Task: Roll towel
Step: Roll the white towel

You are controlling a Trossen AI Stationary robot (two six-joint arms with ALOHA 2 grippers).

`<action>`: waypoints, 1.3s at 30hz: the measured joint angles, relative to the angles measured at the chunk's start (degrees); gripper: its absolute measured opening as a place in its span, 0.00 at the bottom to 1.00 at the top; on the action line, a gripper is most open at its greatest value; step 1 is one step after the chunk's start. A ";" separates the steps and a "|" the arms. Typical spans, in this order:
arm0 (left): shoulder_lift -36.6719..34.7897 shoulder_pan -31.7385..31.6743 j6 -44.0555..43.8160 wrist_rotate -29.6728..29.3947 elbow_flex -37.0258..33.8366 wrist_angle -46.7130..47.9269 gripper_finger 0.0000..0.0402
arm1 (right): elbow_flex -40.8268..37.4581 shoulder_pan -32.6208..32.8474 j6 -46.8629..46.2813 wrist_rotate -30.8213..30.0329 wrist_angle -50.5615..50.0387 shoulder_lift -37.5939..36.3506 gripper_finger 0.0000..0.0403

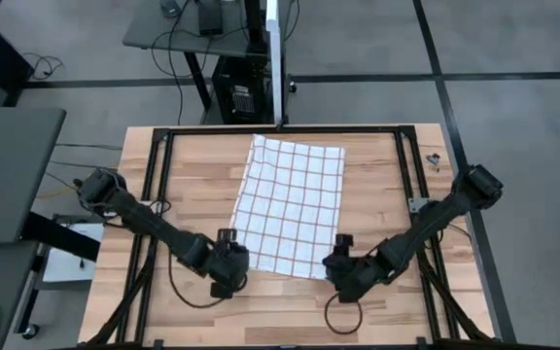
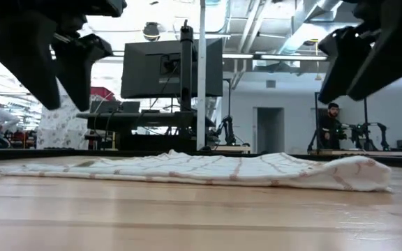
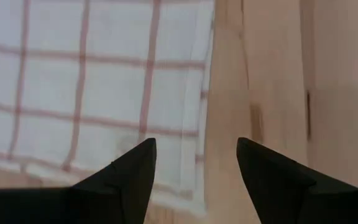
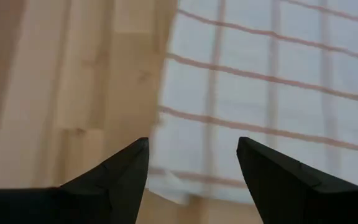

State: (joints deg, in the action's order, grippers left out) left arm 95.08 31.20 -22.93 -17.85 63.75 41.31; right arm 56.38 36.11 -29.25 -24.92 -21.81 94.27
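A white towel with a red grid [image 1: 292, 204] lies flat on the wooden table, its far edge near the table's far side and its near edge toward me. My left gripper [image 1: 229, 269] hovers open above the towel's near left corner [image 3: 194, 186]. My right gripper [image 1: 342, 267] hovers open above the towel's near right corner [image 4: 166, 180]. In the low view the towel [image 2: 208, 169] lies low on the table, with a slight bulge at its right end [image 2: 358, 174], and both grippers are clear above it.
A black metal frame [image 1: 154, 146] runs around the table top. Bare wood lies to the left [image 1: 183, 185] and right [image 1: 377, 194] of the towel and along the near edge. Desks, monitors and people show in the room beyond.
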 joint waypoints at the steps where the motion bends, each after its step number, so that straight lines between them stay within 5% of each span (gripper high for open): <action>1: 1.05 0.10 -0.01 -0.02 0.00 -0.91 0.52 | 0.12 0.01 -0.50 0.44 0.94 1.36 0.59; 15: 10.23 -1.05 4.63 -0.18 -0.04 -6.24 0.52 | 7.21 -0.16 -3.03 0.58 1.50 13.54 0.59; 39: 13.78 -3.56 0.25 -9.01 0.04 -4.87 0.47 | 7.26 -0.25 -6.16 0.18 0.95 13.87 0.59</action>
State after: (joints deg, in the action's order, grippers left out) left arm 108.86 27.64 -22.68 -26.86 63.79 36.44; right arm 63.64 35.86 -35.41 -24.74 -20.86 108.14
